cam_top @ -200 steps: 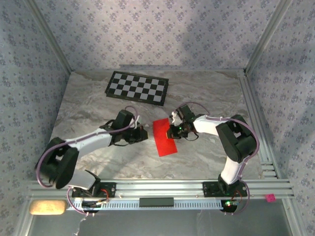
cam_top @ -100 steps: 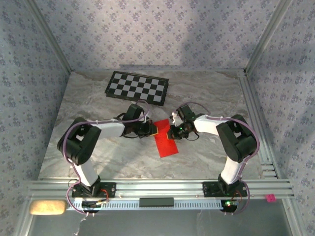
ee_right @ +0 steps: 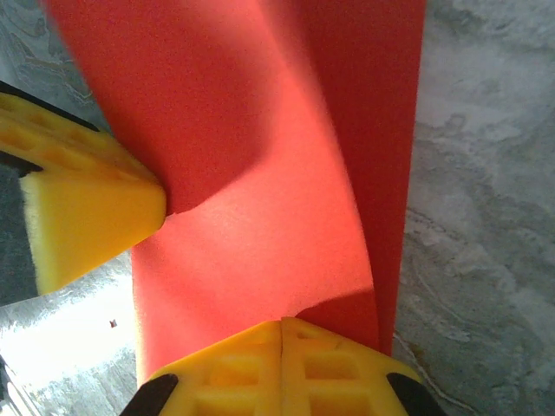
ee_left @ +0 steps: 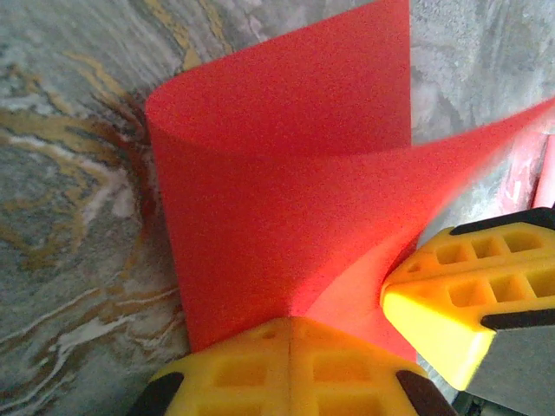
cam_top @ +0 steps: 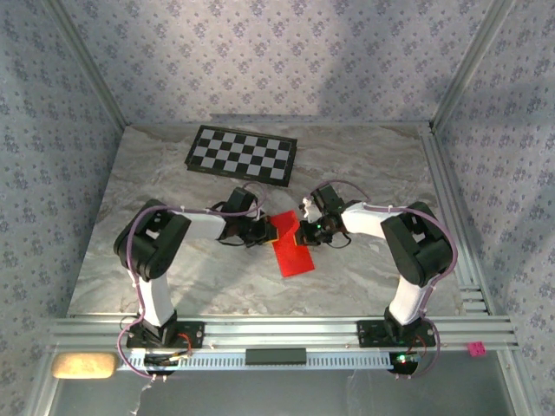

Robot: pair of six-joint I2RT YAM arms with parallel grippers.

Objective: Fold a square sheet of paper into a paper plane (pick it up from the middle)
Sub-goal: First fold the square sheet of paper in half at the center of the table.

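You have a grey marbled table (cam_top: 173, 277) spread across the middle of the top view, with flowered wallpaper (cam_top: 277, 61) closing it in above and at both sides and a metal rail (cam_top: 277, 329) along the bottom. The left arm (cam_top: 152, 251) rises from the lower left and the right arm (cam_top: 416, 247) from the lower right. Both bend inward so that their wrists meet near the centre of the frame. A black-and-white checkerboard (cam_top: 242, 155) lies flat in the upper middle, well apart from both arms' bases and just above where the wrists meet. The paper (cam_top: 293, 256) is bright red and sits at the centre of the top view, below and right of the checkerboard. Its lower end lies as a strip on the table, slanting toward the lower right, and its upper end is caught between the two wrists. Your left gripper (cam_top: 270, 232) is on the paper's left edge and your right gripper (cam_top: 300, 234) on its right, the two almost touching. In the left wrist view the sheet bows upward in a curve rather than lying flat, and the yellow fingers (ee_left: 329, 373) at the bottom of the frame are pressed together with the red edge pinched in their seam. In the right wrist view the yellow fingers (ee_right: 234, 373) at the bottom are likewise clamped tight on the paper's edge, while a finger of the left gripper comes in from the left edge and meets the sheet at a dent.
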